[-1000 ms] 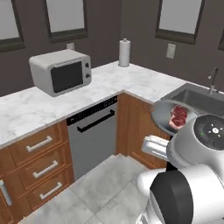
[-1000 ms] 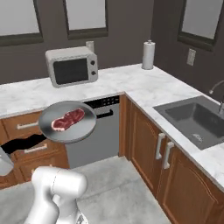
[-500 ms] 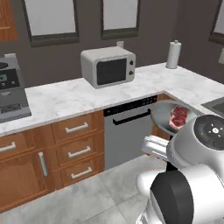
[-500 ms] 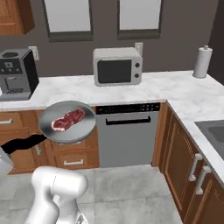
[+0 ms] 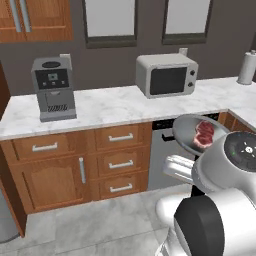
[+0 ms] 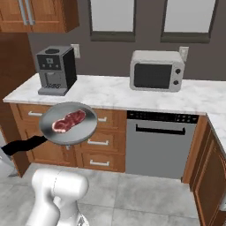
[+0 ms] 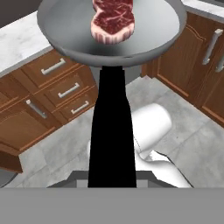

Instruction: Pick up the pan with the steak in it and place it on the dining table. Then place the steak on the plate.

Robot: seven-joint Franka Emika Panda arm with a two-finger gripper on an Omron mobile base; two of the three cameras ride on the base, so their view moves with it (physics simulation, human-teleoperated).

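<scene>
We start nearest the hand: our gripper (image 7: 111, 181) is clamped on the straight black handle of the pan (image 7: 109, 37), the grip sitting at the far end of the handle so the bowl rides out ahead of us, clear of our own arm. We carry the pan roughly level above the kitchen floor, in front of the wooden cabinets (image 6: 95, 137), touching nothing; we judge that level attitude is what keeps the load from sliding off while the base is on the move. The steak (image 7: 112, 20) lies flat inside the pan, a little off centre and well inside the rim. In the right base view the pan (image 6: 68, 123) hangs before the drawers, with the steak (image 6: 68, 121) plainly resting in it. Beyond it stand the dishwasher (image 6: 158, 143) and, on the marble worktop (image 5: 110, 107), the coffee machine (image 5: 52, 88) and the microwave (image 5: 167, 75). Neither dining table nor plate appears before us, so we judge the carry is under way, with the set-down and the transfer of the meat not yet done.
</scene>
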